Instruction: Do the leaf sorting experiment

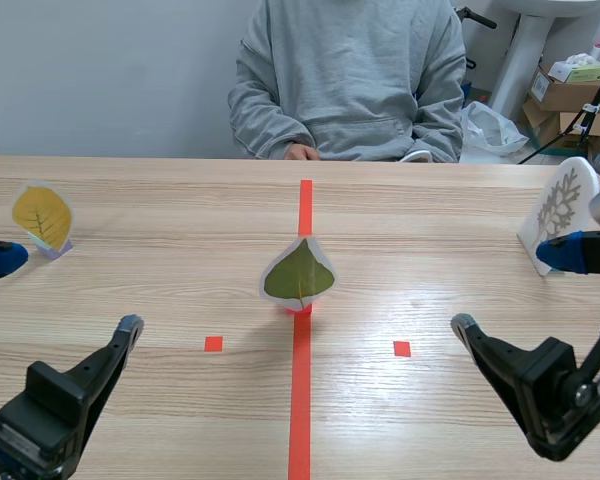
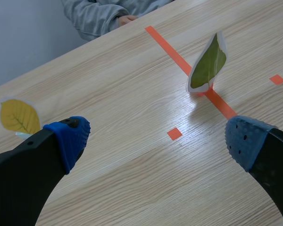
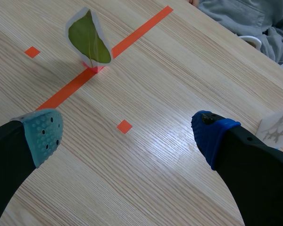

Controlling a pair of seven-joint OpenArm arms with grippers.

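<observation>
A green leaf card (image 1: pixel 298 275) stands upright in a small red holder on the table's middle tape line. A yellow leaf card (image 1: pixel 42 217) stands at the far left, and a white card with a grey lobed leaf (image 1: pixel 565 212) at the far right. My left gripper (image 1: pixel 65 295) is open low at the left, with the yellow leaf (image 2: pixel 20 117) just beyond its outer finger and the green leaf (image 2: pixel 208 63) well ahead. My right gripper (image 3: pixel 127 136) is open with nothing in it; the green leaf (image 3: pixel 88 38) is ahead and the grey leaf card (image 3: pixel 279 127) is beside its outer finger.
A person in a grey sweatshirt (image 1: pixel 350 80) sits across the table, one hand (image 1: pixel 300 152) resting at the far edge. Cardboard boxes (image 1: pixel 570 95) and a bag stand behind at the right, off the table.
</observation>
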